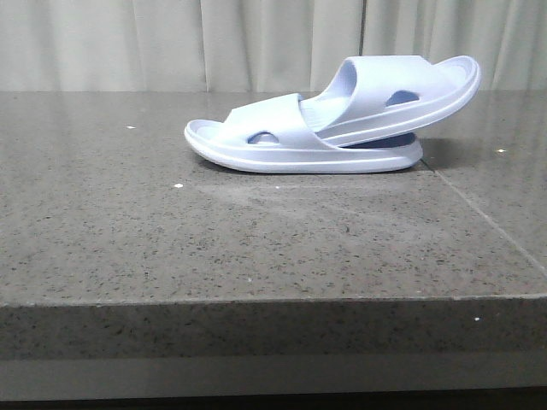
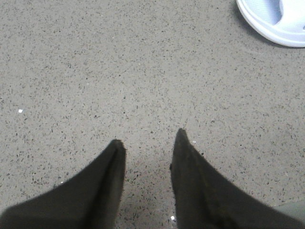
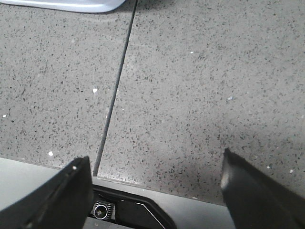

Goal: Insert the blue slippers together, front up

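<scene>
Two pale lavender-blue foam slippers sit at the back of the grey stone table. The lower slipper (image 1: 282, 147) lies flat, side on. The upper slipper (image 1: 402, 94) is tucked into its strap and tilts up to the right. An edge of a slipper shows in the left wrist view (image 2: 276, 21) and in the right wrist view (image 3: 71, 5). My left gripper (image 2: 148, 138) is open and empty above bare table. My right gripper (image 3: 155, 164) is wide open and empty over the table's front edge. Neither gripper shows in the front view.
A seam (image 1: 483, 218) crosses the table (image 1: 256, 248) on the right; it also shows in the right wrist view (image 3: 116, 86). Pale curtains (image 1: 256, 43) hang behind. The table's front edge (image 1: 273, 299) is near, with robot hardware (image 3: 119, 210) below it.
</scene>
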Robot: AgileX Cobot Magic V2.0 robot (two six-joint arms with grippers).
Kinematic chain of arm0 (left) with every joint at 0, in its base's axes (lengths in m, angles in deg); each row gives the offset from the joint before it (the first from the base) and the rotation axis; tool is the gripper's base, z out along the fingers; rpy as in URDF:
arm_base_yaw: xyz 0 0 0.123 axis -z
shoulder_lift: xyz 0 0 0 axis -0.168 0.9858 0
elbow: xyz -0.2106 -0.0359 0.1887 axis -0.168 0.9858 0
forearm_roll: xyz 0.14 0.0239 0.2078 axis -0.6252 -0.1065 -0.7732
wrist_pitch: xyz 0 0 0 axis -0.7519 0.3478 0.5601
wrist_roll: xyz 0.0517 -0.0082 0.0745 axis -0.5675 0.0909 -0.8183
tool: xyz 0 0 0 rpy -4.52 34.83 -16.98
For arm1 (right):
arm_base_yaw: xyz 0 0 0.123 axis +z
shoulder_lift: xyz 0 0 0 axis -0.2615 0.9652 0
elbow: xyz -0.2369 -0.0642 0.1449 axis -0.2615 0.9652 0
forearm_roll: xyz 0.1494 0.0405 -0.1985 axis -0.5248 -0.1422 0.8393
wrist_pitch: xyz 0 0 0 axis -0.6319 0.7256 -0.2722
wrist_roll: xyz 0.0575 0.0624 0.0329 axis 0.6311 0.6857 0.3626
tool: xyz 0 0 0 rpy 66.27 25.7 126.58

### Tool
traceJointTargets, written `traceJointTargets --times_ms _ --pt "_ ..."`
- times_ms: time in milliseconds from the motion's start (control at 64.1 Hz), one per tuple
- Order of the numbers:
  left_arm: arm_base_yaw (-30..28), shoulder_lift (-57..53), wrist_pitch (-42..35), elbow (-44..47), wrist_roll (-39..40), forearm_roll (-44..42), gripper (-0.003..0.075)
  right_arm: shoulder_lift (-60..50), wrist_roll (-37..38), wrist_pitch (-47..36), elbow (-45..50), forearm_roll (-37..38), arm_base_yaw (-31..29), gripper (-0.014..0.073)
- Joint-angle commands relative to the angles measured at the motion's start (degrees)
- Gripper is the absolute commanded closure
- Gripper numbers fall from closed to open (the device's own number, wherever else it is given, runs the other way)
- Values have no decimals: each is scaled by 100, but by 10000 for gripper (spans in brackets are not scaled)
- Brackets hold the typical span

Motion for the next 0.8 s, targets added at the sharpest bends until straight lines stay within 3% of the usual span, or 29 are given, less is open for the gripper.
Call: traceJointTargets --times_ms 0,172,328,437,780 --pt "37 -19 -473 -140 64 -8 602 -24 5 -227 -132 -74 -1 85" --pt "37 -19 -478 -140 64 -8 741 -24 5 -215 -132 -74 -1 347" --pt "37 -19 -478 -140 64 -8 741 -24 5 -186 -132 -74 -1 561" --pt "37 -19 -487 -140 64 -8 741 -24 5 -173 -132 -74 -1 655" --pt "37 -19 -461 -140 64 -8 741 -24 5 -196 -132 -86 -1 662"
